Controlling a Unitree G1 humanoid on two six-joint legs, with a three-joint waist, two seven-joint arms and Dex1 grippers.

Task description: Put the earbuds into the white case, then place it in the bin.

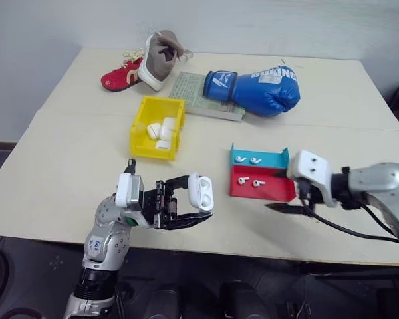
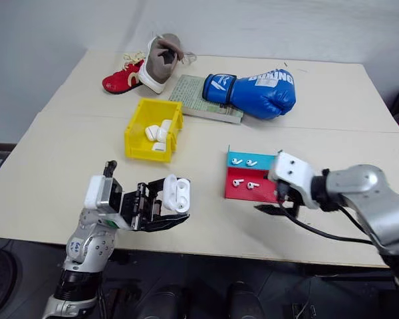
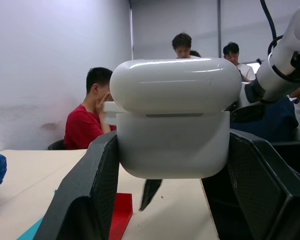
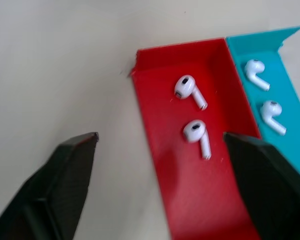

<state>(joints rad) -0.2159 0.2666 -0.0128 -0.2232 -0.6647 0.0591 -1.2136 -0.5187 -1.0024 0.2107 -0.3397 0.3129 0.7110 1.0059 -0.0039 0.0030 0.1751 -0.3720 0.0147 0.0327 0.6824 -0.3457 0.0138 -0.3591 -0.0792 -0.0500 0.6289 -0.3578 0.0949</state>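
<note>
Pale wooden table (image 1: 73,173), two boards butted together, carrying every item below.
Blue boxing glove (image 1: 259,90), far side, lying partly on a green book (image 1: 203,96).
Red-and-white shoe (image 1: 143,66), far left corner, beside the book.
Yellow bin (image 1: 141,129), mid-table, holding several white cases of the same kind.
Flat tray (image 1: 269,189), one compartment teal, one red, right of the bin; two white earbuds (image 4: 192,92) lie in the red compartment, two more in the teal.
Left gripper (image 1: 198,205), above the table's near edge, fingers pinching the white case (image 3: 172,117) by its two sides; lid ajar.
Right gripper (image 4: 162,187), hovering well above the table at the red compartment's right end, fingers spread wide, empty.
People seated in the background of the left wrist view.
</note>
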